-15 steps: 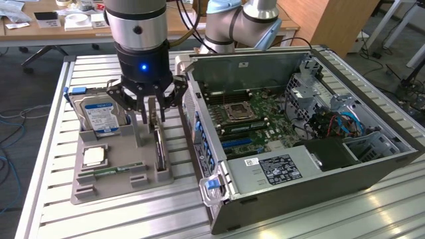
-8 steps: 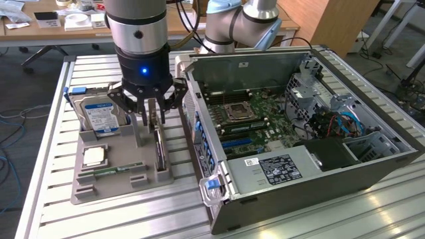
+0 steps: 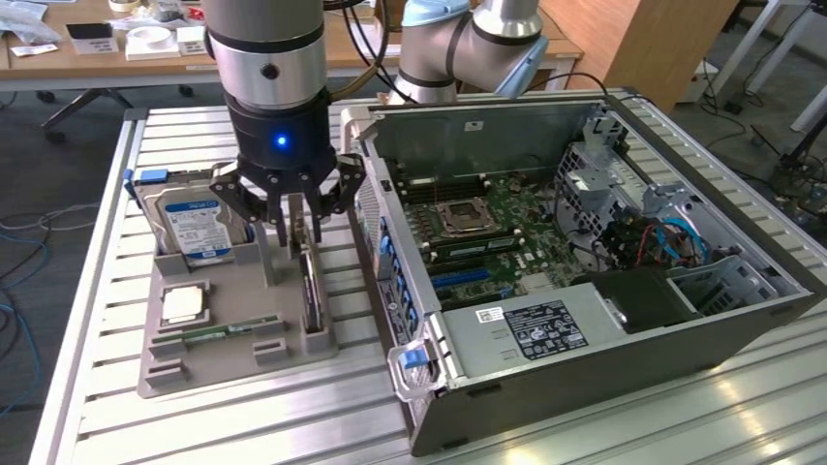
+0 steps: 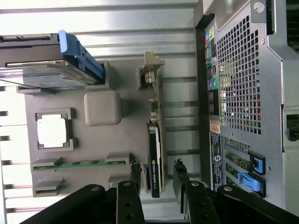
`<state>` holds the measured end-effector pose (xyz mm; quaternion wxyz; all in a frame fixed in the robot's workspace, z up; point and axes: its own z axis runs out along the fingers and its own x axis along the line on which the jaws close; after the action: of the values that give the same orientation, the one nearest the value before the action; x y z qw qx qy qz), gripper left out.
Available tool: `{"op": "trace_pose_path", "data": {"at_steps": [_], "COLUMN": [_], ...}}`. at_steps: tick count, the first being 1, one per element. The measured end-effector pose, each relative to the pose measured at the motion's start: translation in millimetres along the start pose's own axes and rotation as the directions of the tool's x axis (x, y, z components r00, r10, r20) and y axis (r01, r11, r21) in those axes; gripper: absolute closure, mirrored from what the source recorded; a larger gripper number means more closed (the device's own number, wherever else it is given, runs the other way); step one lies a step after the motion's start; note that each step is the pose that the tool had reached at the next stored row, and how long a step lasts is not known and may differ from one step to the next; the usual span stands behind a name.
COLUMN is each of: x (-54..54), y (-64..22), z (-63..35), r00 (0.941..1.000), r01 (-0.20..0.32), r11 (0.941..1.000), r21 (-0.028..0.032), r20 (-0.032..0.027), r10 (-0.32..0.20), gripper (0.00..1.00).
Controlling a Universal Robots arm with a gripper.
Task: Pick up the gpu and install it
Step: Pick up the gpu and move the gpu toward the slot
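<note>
Claw [image 3: 294,221] is released and open only a little around the gpu [image 3: 310,286]. In the wrist view one finger [image 4: 135,173] sits on each side of the card with a gap on both sides, so nothing is grasped.

The gpu stands on its long edge in a slot of the grey tray [image 3: 194,373], on the side next to the case [image 3: 607,320]. Its long axis runs along the tray, roughly parallel to the case's rear panel. The silver bracket [image 4: 152,65] is at the hard drive [image 3: 194,228] end and the black cooler end is toward the RAM [image 3: 213,332] end. The cooler faces the CPU [image 3: 185,305] and the green board faces the case.

Writing:
- The cooler's edge has a small green logo with white text, too small to read.
- The drive has a blue-white label, text unreadable, and a blue clip at its top.
- The case's rear panel has a narrow sticker strip beside the ports, unreadable.
- Inside the open case, a black-and-white label on the silver box is also unreadable.

The tray and case sit side by side on the slatted metal surface [image 3: 259,431]. The case lies open side up, with the motherboard exposed and blue latches at the slot end.
</note>
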<state>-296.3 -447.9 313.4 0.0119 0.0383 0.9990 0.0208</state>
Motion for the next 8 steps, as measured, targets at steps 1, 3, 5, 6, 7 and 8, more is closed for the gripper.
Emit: {"op": "trace_pose_path", "data": {"at_steps": [1, 3, 5, 6, 7, 8], "x": [0.0, 0.0, 0.0, 0.0, 0.0, 0.0], "y": [0.0, 0.0, 0.0, 0.0, 0.0, 0.0], "z": [0.0, 0.0, 0.0, 0.1, 0.8, 1.4], "r00": [1.0, 1.0, 1.0, 1.0, 1.0, 1.0], "r01": [0.0, 0.0, 0.0, 0.0, 0.0, 0.0], "r11": [1.0, 1.0, 1.0, 1.0, 1.0, 1.0], "r21": [0.0, 0.0, 0.0, 0.0, -0.0004, -0.0003], "r20": [0.0, 0.0, 0.0, 0.0, 0.0004, 0.0003], "r10": [0.0, 0.0, 0.0, 0.0, 0.0, 0.0], "gripper": [0.58, 0.58, 0.58, 0.58, 0.58, 0.58]}}
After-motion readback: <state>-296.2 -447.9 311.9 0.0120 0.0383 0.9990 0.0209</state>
